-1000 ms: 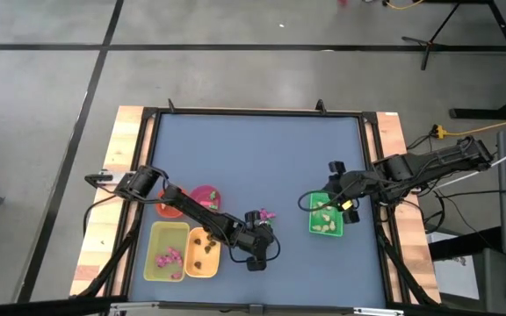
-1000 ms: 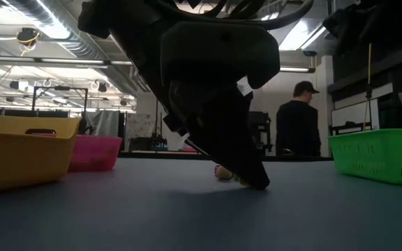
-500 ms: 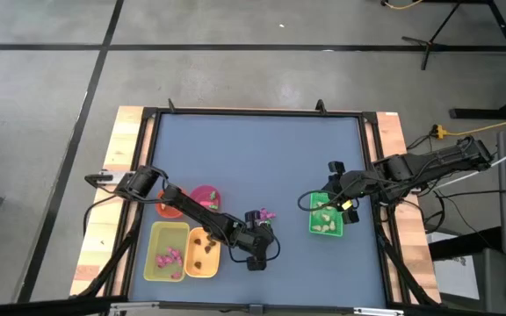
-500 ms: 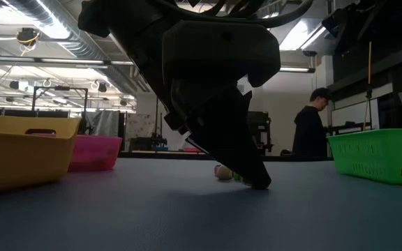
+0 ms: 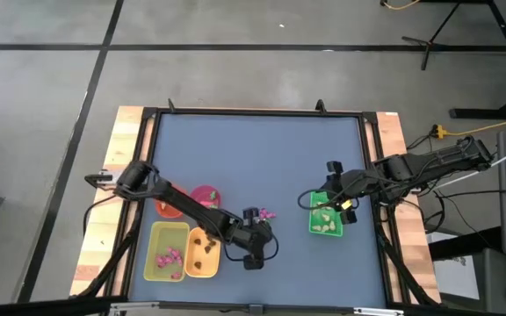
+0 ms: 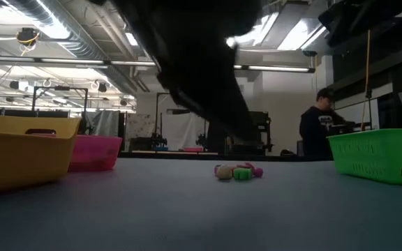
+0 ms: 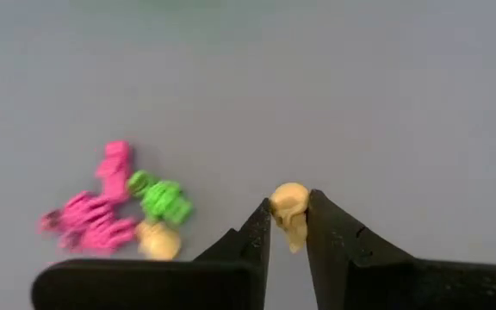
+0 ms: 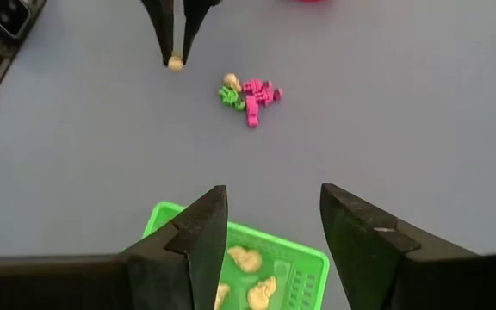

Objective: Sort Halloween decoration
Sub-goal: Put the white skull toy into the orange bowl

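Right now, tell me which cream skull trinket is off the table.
The cream skull pinched in the left gripper's jaws; the other cream one lies on the table beside the green and magenta pieces.

You get even overhead light on the table [image 5: 262, 158]; low view backlit, arm [image 6: 194, 63] silhouetted, ceiling strips [image 6: 285, 68] glaring

Matt blue table top [image 5: 262, 158] framed by pale raw wood [image 5: 104, 211] (left and right of the frame); green tray [image 6: 379, 155] looks like perforated plastic; cream skull trinket [image 7: 289, 208] smooth, slightly glossy plastic.
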`<move>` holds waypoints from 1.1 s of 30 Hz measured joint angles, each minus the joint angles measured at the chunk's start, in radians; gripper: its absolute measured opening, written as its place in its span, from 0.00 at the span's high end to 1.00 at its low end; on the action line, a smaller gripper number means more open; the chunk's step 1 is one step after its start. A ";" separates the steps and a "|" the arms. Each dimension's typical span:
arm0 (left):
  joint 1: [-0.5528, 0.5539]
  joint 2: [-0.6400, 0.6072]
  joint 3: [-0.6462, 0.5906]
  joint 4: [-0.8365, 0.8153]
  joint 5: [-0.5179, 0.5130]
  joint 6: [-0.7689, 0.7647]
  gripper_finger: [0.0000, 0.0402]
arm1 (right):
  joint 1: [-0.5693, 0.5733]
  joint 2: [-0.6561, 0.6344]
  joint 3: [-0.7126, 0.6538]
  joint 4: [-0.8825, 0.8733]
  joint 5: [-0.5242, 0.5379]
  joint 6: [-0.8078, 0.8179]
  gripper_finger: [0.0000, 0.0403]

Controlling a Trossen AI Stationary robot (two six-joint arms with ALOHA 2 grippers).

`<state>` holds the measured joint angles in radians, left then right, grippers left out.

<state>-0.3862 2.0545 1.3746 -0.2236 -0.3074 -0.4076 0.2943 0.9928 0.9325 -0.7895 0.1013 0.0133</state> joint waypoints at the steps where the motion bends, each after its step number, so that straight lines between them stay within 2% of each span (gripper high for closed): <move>1: 0.000 -0.015 0.000 -0.028 0.002 -0.001 0.91 | 0.000 0.000 0.000 0.006 0.000 0.000 0.54; 7: -0.010 -0.146 0.000 -0.265 0.048 -0.013 0.91 | 0.000 0.000 0.000 0.049 0.000 0.000 0.54; 12: -0.014 -0.253 0.001 -0.425 0.038 -0.074 0.91 | 0.000 0.000 0.000 0.074 0.000 0.000 0.54; 17: -0.013 -0.306 0.001 -0.419 0.000 -0.080 0.91 | 0.000 0.000 0.000 0.092 0.000 0.000 0.54; 30: -0.011 -0.310 0.001 -0.421 -0.024 -0.080 0.91 | 0.000 0.000 0.000 0.085 0.039 -0.003 0.54; 33: -0.011 -0.310 0.001 -0.420 -0.024 -0.080 0.90 | 0.000 0.000 0.000 0.085 0.039 -0.048 0.54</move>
<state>-0.3973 1.7447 1.3754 -0.6434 -0.3317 -0.4877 0.2943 0.9928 0.9325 -0.7044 0.1404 -0.0352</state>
